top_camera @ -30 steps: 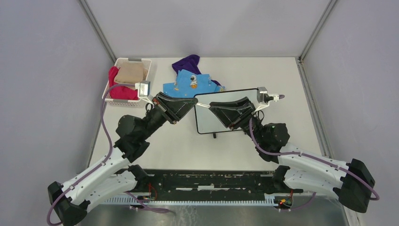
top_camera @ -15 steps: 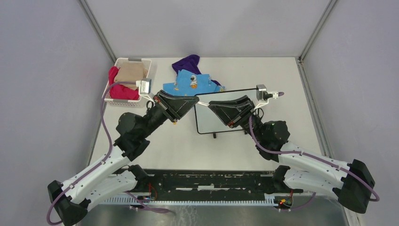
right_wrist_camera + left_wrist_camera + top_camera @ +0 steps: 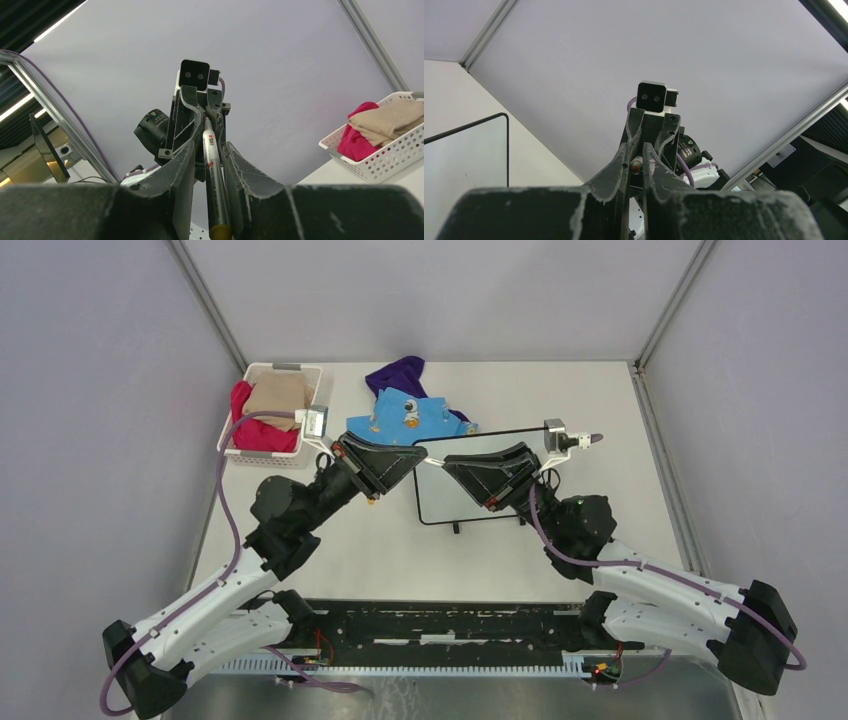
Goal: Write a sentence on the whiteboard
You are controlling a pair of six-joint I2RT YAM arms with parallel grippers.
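Far left on the surface (image 3: 380, 550) stands a white basket (image 3: 258, 367) holding red and beige cloth. Beside it, a blue garment (image 3: 405, 418) and a purple cloth (image 3: 400, 373) lie just behind the whiteboard (image 3: 450, 502). Left hand (image 3: 419, 452) and right hand (image 3: 447, 462) meet tip to tip above the board's far half, hiding that part from above. The right hand is closed round a marker (image 3: 211, 165). The left hand is narrowed to a slit, apparently pinching the marker's other end. The board's near edge is exposed.
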